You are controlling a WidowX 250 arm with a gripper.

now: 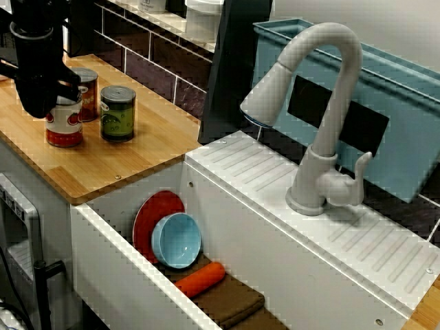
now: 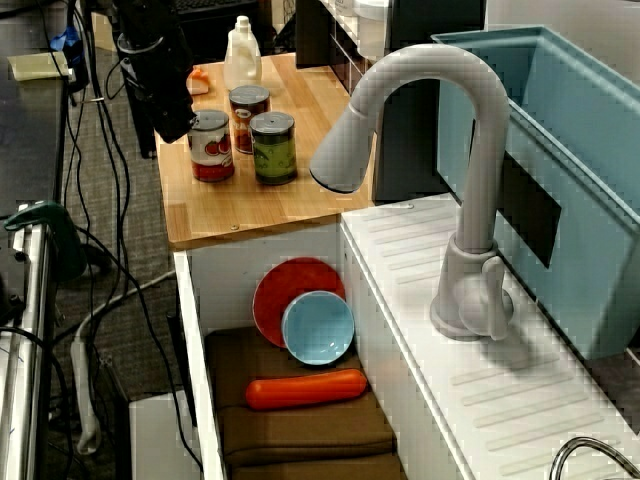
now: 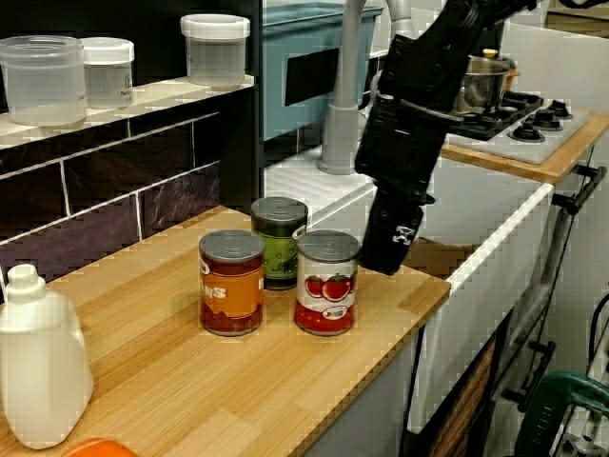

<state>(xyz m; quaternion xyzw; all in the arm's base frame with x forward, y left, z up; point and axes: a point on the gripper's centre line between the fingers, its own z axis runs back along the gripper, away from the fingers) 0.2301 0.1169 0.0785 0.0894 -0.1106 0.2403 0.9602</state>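
While my black pincer hangs just beside the red-and-white tomato tin can, I cannot tell whether it is parted or clenched. That can stands upright near the wooden bench edge, close beside a green-labelled tin can and an orange-labelled tin can, so only its outer side looks free to approach.

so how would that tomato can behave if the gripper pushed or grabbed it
The tomato can looks like rigid metal, so it should keep its shape when squeezed. Standing upright on its flat base, it would probably slide under a low push; a high push might tip it, and then it could roll.
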